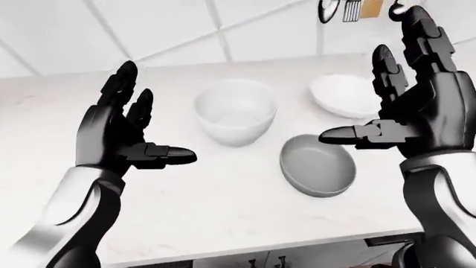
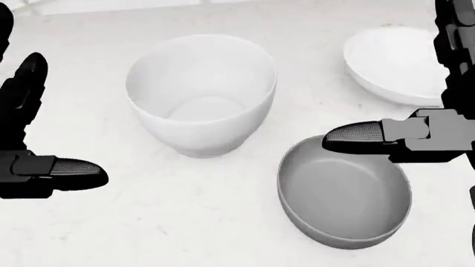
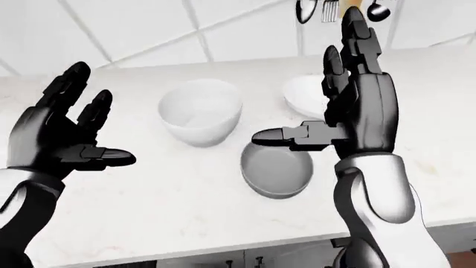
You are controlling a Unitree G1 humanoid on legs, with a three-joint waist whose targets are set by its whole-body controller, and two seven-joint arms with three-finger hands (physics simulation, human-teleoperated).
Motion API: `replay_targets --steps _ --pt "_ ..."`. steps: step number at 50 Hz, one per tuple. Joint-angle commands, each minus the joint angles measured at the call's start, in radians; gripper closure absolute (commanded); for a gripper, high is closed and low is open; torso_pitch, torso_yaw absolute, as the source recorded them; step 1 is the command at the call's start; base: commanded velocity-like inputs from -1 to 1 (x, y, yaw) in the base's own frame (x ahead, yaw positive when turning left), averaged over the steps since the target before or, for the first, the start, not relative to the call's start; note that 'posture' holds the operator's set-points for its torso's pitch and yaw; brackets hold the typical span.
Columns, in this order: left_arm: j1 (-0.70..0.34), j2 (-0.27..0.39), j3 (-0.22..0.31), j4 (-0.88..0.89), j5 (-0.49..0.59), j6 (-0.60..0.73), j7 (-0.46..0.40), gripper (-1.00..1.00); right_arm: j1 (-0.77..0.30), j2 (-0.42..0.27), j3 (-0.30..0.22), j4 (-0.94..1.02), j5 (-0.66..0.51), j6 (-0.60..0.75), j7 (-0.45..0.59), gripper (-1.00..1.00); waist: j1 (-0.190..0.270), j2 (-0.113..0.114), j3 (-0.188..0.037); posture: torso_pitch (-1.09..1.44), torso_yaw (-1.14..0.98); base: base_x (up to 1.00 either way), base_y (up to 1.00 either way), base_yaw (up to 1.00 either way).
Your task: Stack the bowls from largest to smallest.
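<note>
Three bowls stand apart on the white counter (image 1: 223, 195). A deep white bowl (image 1: 236, 111) is in the middle. A grey, shallower bowl (image 1: 317, 165) sits below and to the right of it. A wide shallow white bowl (image 1: 339, 95) lies at the upper right, partly hidden behind my right hand. My left hand (image 1: 152, 117) is open and empty, raised to the left of the deep bowl. My right hand (image 1: 364, 84) is open and empty, raised above the grey bowl, with its thumb (image 2: 356, 133) over that bowl's rim.
Kitchen utensils (image 1: 350, 8) hang on the tiled wall (image 1: 186, 28) at the top right. The counter's near edge (image 1: 260, 250) runs along the bottom of the left-eye view, with dark cabinet fronts below it.
</note>
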Motion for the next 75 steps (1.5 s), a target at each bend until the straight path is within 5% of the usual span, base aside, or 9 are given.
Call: replay_targets --steps 1,17,23,24,31,40,50,62,75 --pt "-0.022 0.017 0.026 -0.002 0.025 -0.044 -0.006 -1.0 -0.028 -0.009 0.015 -0.015 0.004 -0.032 0.005 -1.0 0.008 -0.012 -0.024 0.0 0.0 0.0 0.0 0.0" --pt "0.006 0.007 0.045 0.007 0.051 -0.065 -0.045 -1.0 -0.112 -0.113 0.055 0.018 -0.129 0.094 0.117 -1.0 -0.009 0.02 -0.007 0.0 0.0 0.0 0.0 0.0" --pt "0.009 0.007 0.049 0.008 0.054 -0.069 -0.052 -1.0 -0.151 -0.232 0.047 0.09 -0.282 0.115 0.263 -1.0 -0.026 0.091 -0.022 0.0 0.0 0.0 0.0 0.0" --pt "0.001 0.012 0.052 0.009 0.05 -0.062 -0.05 -1.0 -0.158 -0.246 0.031 0.101 -0.303 0.117 0.294 -1.0 -0.017 0.062 -0.013 0.0 0.0 0.0 0.0 0.0" --pt "-0.004 0.01 0.043 -0.013 0.044 -0.045 -0.036 -1.0 -0.152 -0.258 -0.005 0.135 -0.398 0.099 0.406 -1.0 0.0 0.034 -0.022 0.0 0.0 0.0 0.0 0.0" --pt "-0.006 0.006 0.026 -0.011 0.066 -0.049 -0.044 -1.0 -0.161 -0.295 0.029 0.31 -0.592 -0.034 0.522 -1.0 0.005 0.039 -0.033 0.0 0.0 0.0 0.0 0.0" --pt "-0.018 -0.008 0.021 -0.006 0.089 -0.042 -0.058 -1.0 -0.392 -0.28 0.182 0.734 -0.926 -0.243 0.642 -1.0 -0.006 0.058 -0.043 0.0 0.0 0.0 0.0 0.0" --pt "-0.028 -0.003 0.017 0.003 0.088 -0.043 -0.057 -1.0 -0.514 -0.167 0.213 1.015 -1.287 -0.471 0.759 -1.0 -0.013 0.069 -0.043 0.0 0.0 0.0 0.0 0.0" --pt "-0.027 0.006 0.028 0.009 0.077 -0.048 -0.058 -1.0 -0.515 -0.162 0.192 1.149 -1.411 -0.57 0.766 -1.0 -0.014 0.069 -0.042 0.0 0.0 0.0 0.0 0.0"
